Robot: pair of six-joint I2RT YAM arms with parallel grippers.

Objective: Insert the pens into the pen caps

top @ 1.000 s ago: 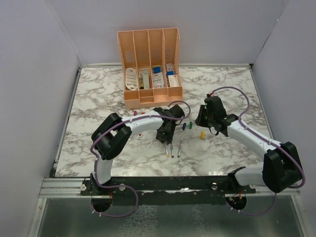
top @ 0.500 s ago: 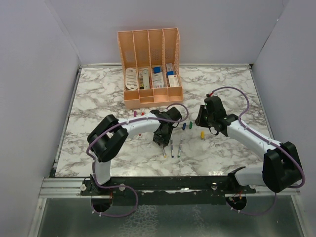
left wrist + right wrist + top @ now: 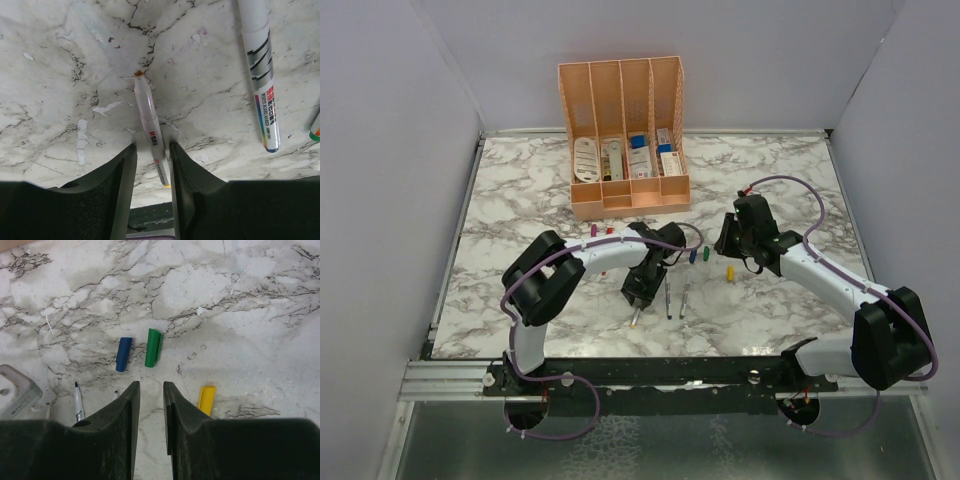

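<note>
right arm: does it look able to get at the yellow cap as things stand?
Likely yes. The right gripper is empty, jaws apart, and the yellow cap lies in the open close beside it, with nothing on or against it. The green cap sits well clear.

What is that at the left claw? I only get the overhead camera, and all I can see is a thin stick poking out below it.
Observer: It is a slim white marker pen with an orange-brown tip, lying on the table between the parted fingers of the left gripper.
Visitor: Is the right claw holding something?
Observer: No. In its wrist camera the right gripper has its jaws slightly apart, with only the bare marble tabletop showing between them.
</note>
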